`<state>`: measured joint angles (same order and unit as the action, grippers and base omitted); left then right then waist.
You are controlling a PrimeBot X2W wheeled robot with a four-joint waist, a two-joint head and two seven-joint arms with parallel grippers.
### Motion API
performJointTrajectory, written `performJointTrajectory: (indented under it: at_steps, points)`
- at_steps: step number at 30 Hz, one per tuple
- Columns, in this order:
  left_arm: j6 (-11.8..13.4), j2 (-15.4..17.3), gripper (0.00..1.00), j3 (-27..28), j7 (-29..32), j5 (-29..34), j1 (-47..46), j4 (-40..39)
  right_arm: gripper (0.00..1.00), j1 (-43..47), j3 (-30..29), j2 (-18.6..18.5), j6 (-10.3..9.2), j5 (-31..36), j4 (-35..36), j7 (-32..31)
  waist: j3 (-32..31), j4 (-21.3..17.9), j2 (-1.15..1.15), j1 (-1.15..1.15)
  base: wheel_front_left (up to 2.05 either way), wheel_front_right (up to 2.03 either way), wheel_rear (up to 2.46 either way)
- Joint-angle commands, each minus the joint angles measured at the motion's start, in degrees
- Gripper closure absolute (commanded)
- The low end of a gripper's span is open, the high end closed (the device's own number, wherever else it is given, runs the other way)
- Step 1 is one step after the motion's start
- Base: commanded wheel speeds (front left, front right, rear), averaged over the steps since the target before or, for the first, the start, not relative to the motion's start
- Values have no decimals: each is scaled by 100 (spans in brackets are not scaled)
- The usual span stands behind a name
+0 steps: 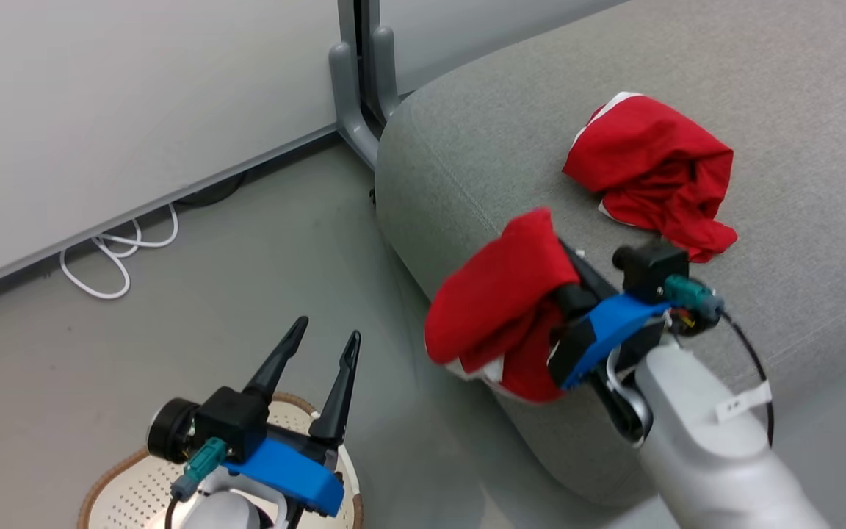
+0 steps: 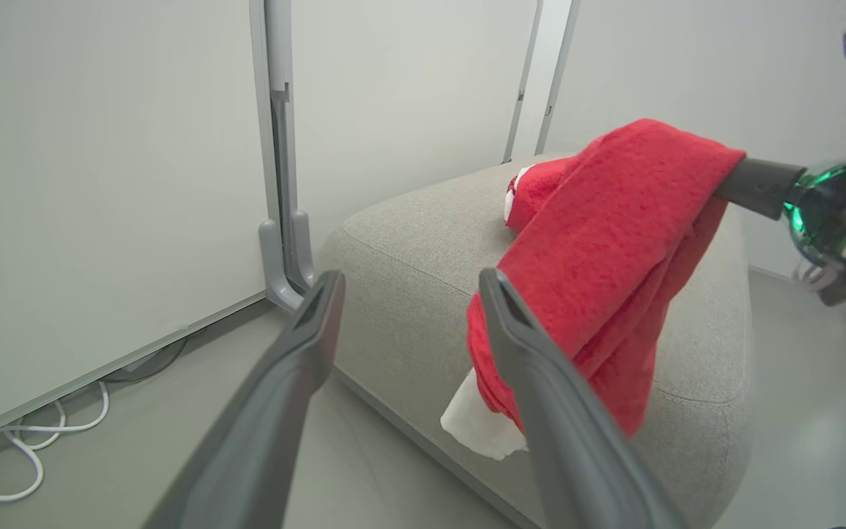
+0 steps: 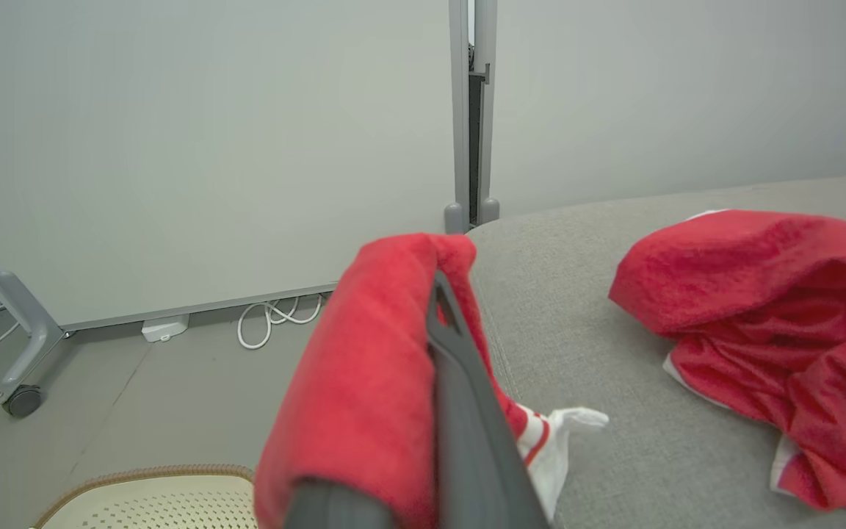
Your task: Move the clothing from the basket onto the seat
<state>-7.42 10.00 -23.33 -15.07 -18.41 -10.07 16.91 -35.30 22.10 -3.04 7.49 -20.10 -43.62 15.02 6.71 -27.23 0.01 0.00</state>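
Observation:
My right gripper [image 3: 434, 294] is shut on a red garment [image 1: 500, 305], which drapes over its fingers and hides one of them. That garment hangs at the front left edge of the grey seat [image 1: 496, 132], with its white trim [image 2: 478, 430] dangling below. A second red piece of clothing [image 1: 651, 173] lies crumpled on the seat top, farther in. My left gripper [image 1: 326, 332] is open and empty, raised above the cream basket [image 1: 111, 477] at the lower left. The basket's inside is mostly hidden by the arm.
A pale wall panel runs behind the seat, with a grey post foot [image 1: 353, 95] at the seat's corner. White cables [image 1: 111, 257] loop on the floor along the wall. A castered frame leg [image 3: 23, 400] stands at the far left.

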Motion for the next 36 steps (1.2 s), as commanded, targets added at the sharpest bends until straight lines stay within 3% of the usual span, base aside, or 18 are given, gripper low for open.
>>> performJointTrajectory:
  at_steps: [1, 8, 13, 20, 26, 36]
  points:
    - [-8, 58, 0, -27, -16, 52, -182, -60, 100, -339, -127, -49, 1, 56, -69, 9, 185, 73, -1, 0, 0, 0, 0]
    - [-8, 225, 0, -150, -15, 116, -480, -178, 100, -1343, -616, -422, 1, 74, -103, -138, 665, 255, -1, 0, 0, 0, 0]
    - [-8, 374, 0, -296, -16, 181, -802, -288, 100, -2180, -1136, -968, 1, 140, -46, -323, 1172, 505, -1, 0, 0, 0, 0]
    - [-8, 552, 0, -511, -15, 249, -1232, -469, 100, -3044, -2159, -1739, 1, 420, 78, -420, 1829, 778, -1, 0, 0, 0, 0]
    - [-8, 723, 0, -701, -15, 289, -1591, -689, 100, -3202, -3135, -2219, 1, 809, 160, -297, 2286, 999, -1, 0, 0, 0, 0]
    - [-8, 899, 0, -791, -16, 368, -1782, -1030, 100, -2443, -4165, -2033, 1, 1138, -514, -166, 2773, 1188, -1, 0, 0, 0, 0]
